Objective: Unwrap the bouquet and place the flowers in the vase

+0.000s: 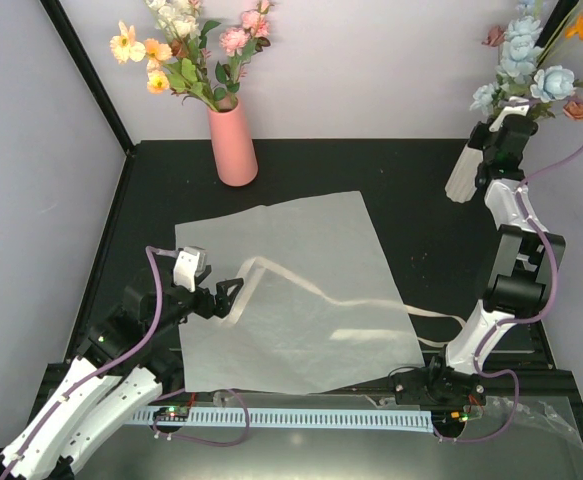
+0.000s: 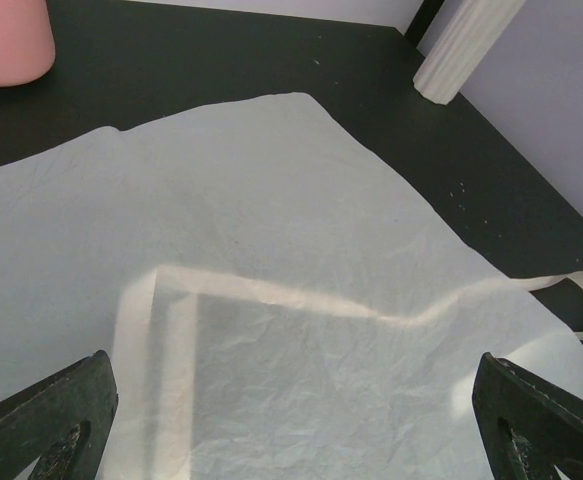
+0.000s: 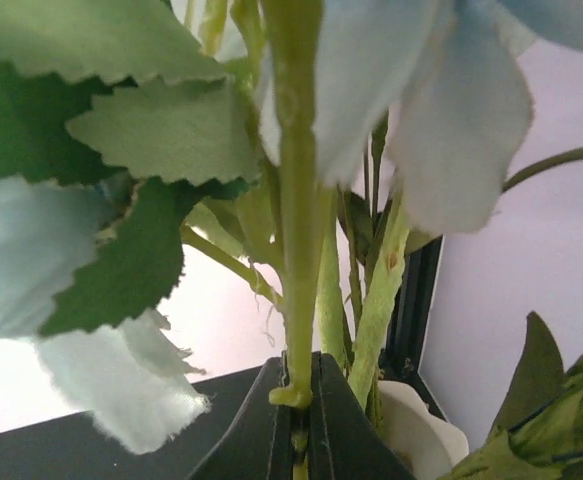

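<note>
A: Near left, the left end effector [image 1: 227, 298] hangs wide open over the flat wrapping paper [image 1: 301, 290] and ribbon [image 1: 371, 303].

B: Far right, the right end effector [image 3: 300, 415] pinches a green stem [image 3: 296, 250] of the flowers [image 1: 531, 60] at the white ribbed vase [image 1: 464, 175]. A sideways push could tip it.

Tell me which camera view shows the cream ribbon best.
The top external view: the ribbon shows nearly whole, mostly through the paper. The left wrist view shows it nearer but cut off below; the right wrist view shows none.
</note>
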`<state>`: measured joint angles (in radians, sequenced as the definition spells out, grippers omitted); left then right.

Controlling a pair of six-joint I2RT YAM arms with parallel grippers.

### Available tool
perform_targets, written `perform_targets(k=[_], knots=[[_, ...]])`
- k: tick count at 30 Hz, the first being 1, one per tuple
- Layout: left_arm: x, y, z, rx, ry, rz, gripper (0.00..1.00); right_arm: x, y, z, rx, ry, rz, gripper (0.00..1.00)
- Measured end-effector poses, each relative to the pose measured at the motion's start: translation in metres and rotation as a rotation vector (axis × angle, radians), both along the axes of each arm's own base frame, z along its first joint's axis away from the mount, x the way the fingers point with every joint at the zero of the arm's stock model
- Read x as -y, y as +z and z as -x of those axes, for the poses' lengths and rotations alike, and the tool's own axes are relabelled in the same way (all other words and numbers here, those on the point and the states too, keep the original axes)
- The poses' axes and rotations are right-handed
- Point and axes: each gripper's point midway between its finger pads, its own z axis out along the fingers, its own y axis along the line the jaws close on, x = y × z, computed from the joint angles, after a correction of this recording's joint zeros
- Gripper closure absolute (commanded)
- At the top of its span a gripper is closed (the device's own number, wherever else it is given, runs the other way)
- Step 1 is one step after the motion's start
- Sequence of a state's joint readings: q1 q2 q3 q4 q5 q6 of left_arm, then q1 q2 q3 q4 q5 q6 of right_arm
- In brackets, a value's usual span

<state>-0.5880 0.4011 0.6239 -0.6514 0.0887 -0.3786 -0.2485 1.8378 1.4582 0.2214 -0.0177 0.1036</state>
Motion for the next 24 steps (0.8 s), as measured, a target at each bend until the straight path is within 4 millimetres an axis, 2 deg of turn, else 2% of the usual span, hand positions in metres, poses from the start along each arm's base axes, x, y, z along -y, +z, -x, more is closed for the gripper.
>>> perform_targets(k=[8, 14, 19, 21, 24], knots=[[0.000, 0.000, 0.000, 0.000, 0.000, 0.000, 0.01, -0.001, -0.016, -0.001, -0.035, 0.001, -0.044, 0.88], [0.000, 0.000, 0.000, 0.000, 0.001, 0.000, 0.01, -0.004, -0.024, 0.000, -0.064, 0.010, -0.071, 0.78], [-0.001, 0.000, -0.001, 0.000, 0.005, 0.000, 0.01, -0.004, -0.031, 0.004, -0.099, 0.007, -0.084, 0.62], [-0.001, 0.000, -0.001, 0.000, 0.005, 0.000, 0.01, -0.005, -0.029, 0.005, -0.111, 0.006, -0.088, 0.59], [-0.001, 0.000, -0.001, -0.001, 0.005, 0.000, 0.01, -0.005, -0.022, 0.007, -0.116, 0.004, -0.093, 0.49]])
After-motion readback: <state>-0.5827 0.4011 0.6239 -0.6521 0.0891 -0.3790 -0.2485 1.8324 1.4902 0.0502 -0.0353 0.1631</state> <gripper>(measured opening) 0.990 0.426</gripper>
